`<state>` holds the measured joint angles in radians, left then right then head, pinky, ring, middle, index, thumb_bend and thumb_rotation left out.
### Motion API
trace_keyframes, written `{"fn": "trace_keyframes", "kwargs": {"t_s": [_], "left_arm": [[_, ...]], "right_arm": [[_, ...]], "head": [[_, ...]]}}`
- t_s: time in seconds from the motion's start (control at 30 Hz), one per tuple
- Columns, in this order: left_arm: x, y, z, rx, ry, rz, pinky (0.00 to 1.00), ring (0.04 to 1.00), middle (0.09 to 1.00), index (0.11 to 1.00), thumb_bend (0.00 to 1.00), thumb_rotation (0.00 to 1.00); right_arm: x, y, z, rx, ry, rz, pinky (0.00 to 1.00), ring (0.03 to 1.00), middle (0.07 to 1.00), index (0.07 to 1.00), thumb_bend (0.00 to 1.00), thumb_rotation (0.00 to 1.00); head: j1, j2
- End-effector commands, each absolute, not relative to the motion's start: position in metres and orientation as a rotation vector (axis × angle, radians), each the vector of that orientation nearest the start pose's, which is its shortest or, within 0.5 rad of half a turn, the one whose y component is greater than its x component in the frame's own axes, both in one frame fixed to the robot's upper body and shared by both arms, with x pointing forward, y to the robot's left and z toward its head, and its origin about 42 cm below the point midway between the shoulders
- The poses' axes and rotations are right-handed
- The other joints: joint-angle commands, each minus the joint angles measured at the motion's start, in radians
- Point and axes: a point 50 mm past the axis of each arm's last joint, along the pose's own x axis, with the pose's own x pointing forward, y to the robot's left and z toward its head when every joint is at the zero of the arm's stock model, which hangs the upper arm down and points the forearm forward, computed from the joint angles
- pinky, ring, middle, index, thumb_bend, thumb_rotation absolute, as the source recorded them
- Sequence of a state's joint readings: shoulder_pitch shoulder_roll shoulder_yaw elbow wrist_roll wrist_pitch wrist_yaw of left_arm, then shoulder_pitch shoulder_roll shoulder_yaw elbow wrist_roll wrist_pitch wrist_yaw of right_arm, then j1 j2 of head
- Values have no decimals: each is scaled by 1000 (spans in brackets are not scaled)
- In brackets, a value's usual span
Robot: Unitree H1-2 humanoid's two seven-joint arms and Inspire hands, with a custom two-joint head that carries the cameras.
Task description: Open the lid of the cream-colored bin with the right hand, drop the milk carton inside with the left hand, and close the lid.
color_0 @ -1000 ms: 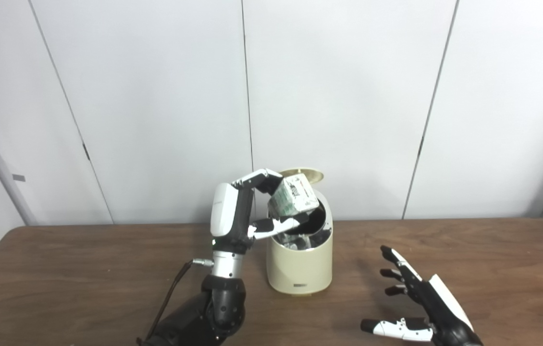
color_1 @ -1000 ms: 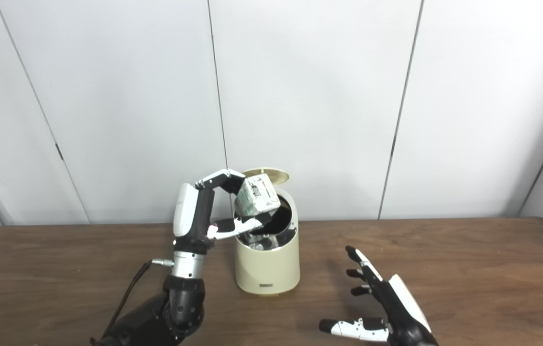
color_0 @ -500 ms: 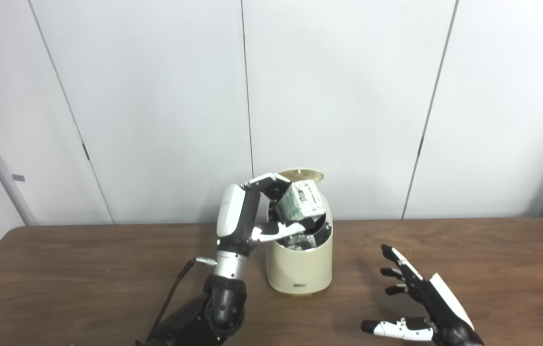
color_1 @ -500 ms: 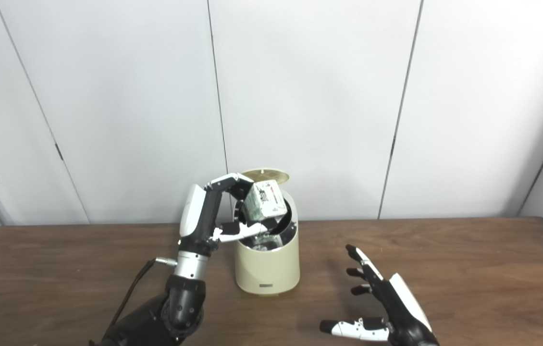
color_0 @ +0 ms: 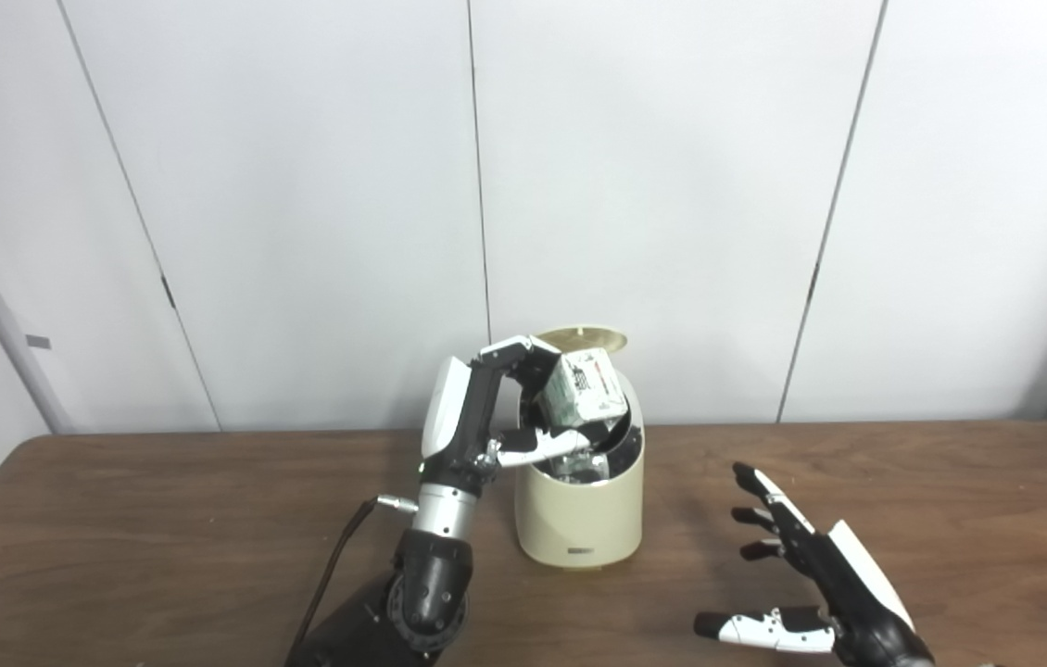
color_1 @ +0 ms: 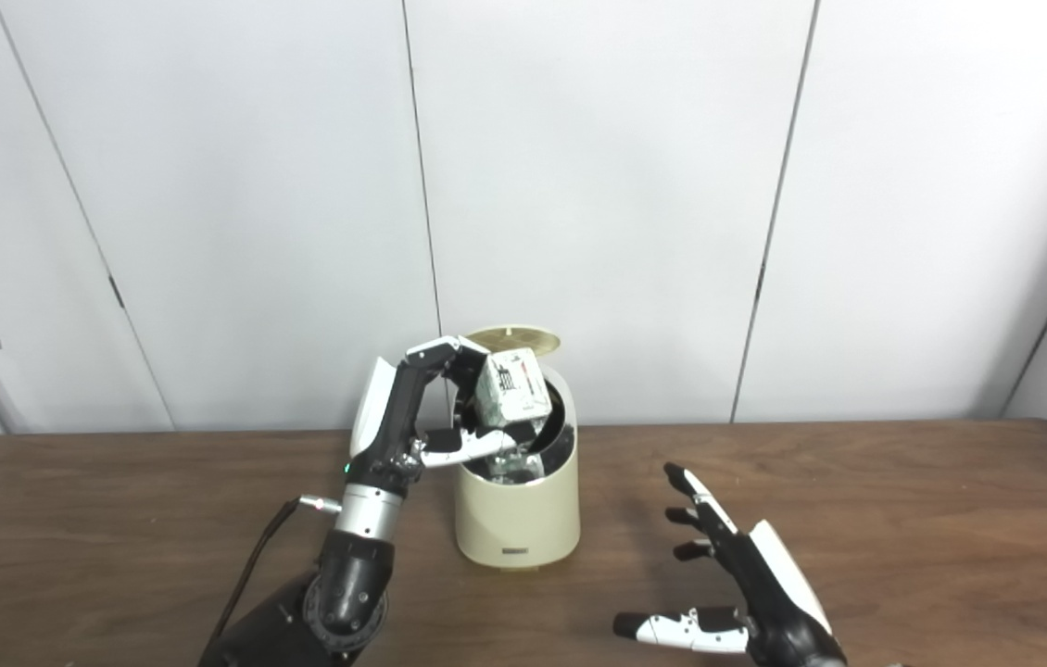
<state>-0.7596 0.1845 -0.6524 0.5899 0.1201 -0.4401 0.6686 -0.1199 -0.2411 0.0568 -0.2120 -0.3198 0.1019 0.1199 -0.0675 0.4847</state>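
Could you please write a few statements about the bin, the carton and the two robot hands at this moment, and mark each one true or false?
1. The lid of the cream-colored bin stands open. True.
2. The milk carton lies on the table beside the bin. False: the left robot hand holds it over the bin's opening.
3. The right robot hand holds the lid. False: it is open, fingers spread, low over the table to the right of the bin, apart from it.
4. The bin stands upright on the table. True.
5. The left robot hand is empty. False: it is shut on the milk carton.
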Motion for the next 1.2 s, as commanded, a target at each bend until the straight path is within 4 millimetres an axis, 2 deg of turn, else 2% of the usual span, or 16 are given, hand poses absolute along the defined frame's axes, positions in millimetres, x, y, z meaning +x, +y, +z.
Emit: {"fn": "trace_keyframes", "kwargs": {"t_s": [0.0,0.13,0.17,0.2,0.23,0.3,0.43,0.53,0.67,1.03,1.1,1.17], "left_arm": [[458,94,236,329,-783,-143,496,458,501,498,505,0],[459,96,234,342,-776,-145,512,461,501,504,505,0],[459,97,233,348,-775,-146,536,534,572,501,513,31],[459,97,232,352,-774,-147,561,596,635,603,697,58],[460,98,232,368,-779,-144,570,616,656,638,760,68],[461,100,231,394,-790,-139,646,730,770,743,843,151],[462,101,232,408,-803,-130,711,815,858,827,890,204],[462,101,233,412,-808,-126,744,846,893,878,902,219],[463,102,234,415,-817,-117,744,858,916,914,912,239],[461,104,237,404,-827,-107,734,838,905,906,909,235],[460,105,239,388,-832,-97,691,797,870,877,898,220],[459,108,242,366,-833,-89,605,729,810,820,887,185]], "right_arm": [[317,-252,197,-563,-281,122,710,867,959,967,767,308],[317,-253,196,-558,-280,123,702,866,961,968,775,322],[317,-253,196,-559,-281,123,704,866,961,969,772,320],[317,-253,196,-560,-282,123,704,864,961,968,770,316],[317,-253,197,-560,-281,124,704,864,961,968,769,315],[317,-252,197,-559,-281,124,704,864,959,969,768,310],[317,-251,198,-561,-283,120,706,857,956,966,773,309],[317,-251,198,-559,-284,121,688,853,956,966,769,303],[317,-250,198,-563,-278,126,696,852,957,969,771,311],[317,-249,196,-565,-268,131,688,849,953,969,783,337],[317,-249,196,-566,-265,131,693,851,955,969,783,337],[318,-249,195,-568,-264,131,692,852,955,969,787,343]], "head": [[0,1],[3,3],[3,4],[3,4],[3,4],[4,5],[7,6],[8,7],[10,9],[14,12],[16,11],[18,10]]}}
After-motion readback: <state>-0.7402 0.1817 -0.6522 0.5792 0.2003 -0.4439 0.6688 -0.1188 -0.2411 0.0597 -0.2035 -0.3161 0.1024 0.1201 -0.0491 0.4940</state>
